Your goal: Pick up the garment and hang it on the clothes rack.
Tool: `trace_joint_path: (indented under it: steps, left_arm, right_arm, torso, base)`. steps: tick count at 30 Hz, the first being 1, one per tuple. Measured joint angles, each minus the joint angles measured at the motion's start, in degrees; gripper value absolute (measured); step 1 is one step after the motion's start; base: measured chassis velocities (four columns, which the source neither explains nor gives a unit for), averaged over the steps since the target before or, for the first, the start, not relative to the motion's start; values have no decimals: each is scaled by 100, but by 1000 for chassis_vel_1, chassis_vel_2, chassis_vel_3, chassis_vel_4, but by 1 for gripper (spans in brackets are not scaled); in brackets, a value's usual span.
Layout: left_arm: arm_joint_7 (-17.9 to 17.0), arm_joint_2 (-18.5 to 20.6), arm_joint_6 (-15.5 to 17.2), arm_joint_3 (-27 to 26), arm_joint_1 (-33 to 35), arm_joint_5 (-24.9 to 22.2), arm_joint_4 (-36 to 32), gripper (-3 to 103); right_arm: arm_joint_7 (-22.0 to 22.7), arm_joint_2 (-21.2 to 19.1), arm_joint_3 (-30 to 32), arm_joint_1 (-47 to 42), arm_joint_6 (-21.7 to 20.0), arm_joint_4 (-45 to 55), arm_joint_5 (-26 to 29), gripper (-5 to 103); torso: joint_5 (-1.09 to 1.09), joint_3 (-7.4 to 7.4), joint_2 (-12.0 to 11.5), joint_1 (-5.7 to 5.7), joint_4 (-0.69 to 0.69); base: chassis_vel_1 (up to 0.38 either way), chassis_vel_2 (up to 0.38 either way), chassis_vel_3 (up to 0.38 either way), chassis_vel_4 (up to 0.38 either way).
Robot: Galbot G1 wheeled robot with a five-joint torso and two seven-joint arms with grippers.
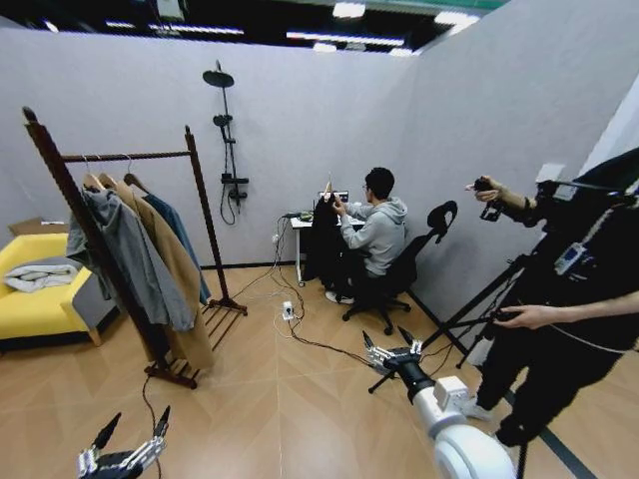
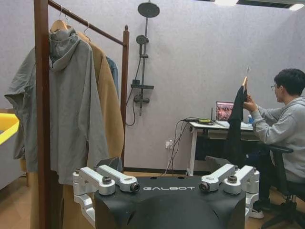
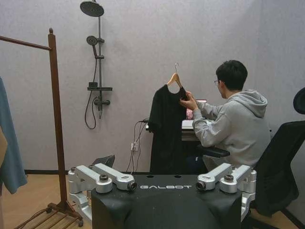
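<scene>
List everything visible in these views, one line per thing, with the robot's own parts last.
garment: one, black, on a wooden hanger held up by the seated person's hand at the desk.
clothes rack: one, reddish-brown wood, on the floor to the robot's left.
grey hooded jacket: one, grey, hanging on the rack's near end.
tan coat: one, tan, hanging behind the grey jacket.
blue jacket: one, teal-blue, hanging at the rack's far end.
shower stand: one, black, against the back wall.
sofa: one, yellow, far left.
desk: one, white, by the back wall.
left end effector: one, open, low at left.
right end effector: one, open, low at right.
</scene>
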Motion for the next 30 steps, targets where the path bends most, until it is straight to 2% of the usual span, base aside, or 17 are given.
trace_joint_path:
  steps: [15, 30]
  left_arm:
    - [0, 0, 0, 0, 0, 0, 0, 100]
    - [0, 0, 0, 0, 0, 0, 0, 100]
  right_arm:
    - [-134, -14, 21, -30, 135, -40, 5, 100]
    - [-193, -38, 43, -53, 199, -57, -16, 100]
  torso:
    - [1, -1, 2, -3, 0]
    - [2, 0, 0, 0, 0]
  base:
    - [-185, 205, 189, -203]
    - [-344, 345, 356, -348]
